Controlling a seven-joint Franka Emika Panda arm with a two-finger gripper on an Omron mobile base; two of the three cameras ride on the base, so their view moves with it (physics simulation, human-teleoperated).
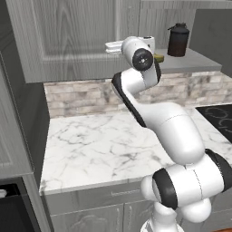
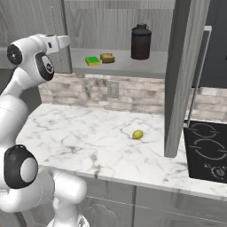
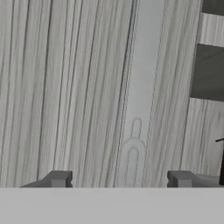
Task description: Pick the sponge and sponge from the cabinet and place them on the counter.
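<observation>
The claw (image 3: 118, 179) is raised to shelf height and points straight at the grey wood-grain cabinet (image 3: 87, 87). In the hand view its two dark fingertips (image 3: 59, 177) stand wide apart with bare wood grain between them and nothing held, so the claw is open and empty. It faces a panelled surface with a pale vertical strip running just ahead of the gap.

In the right base view, the hand sits at the left end of the pale shelf (image 2: 133, 65), and both sponges lie on that shelf off to the claw's right, apart from it. The flat green sponge (image 2: 92, 60) is the nearer one; the yellow-brown sponge (image 2: 107, 57) sits just beside it, farther along. Beyond them, farther from the claw, stands a tall dark canister (image 2: 141, 42).

Below the claw spreads the white marble counter (image 2: 80, 137), with a small yellow-green ball (image 2: 138, 134) resting on it, well apart and lower to the right. A black stovetop (image 2: 206, 150) lies past that.
</observation>
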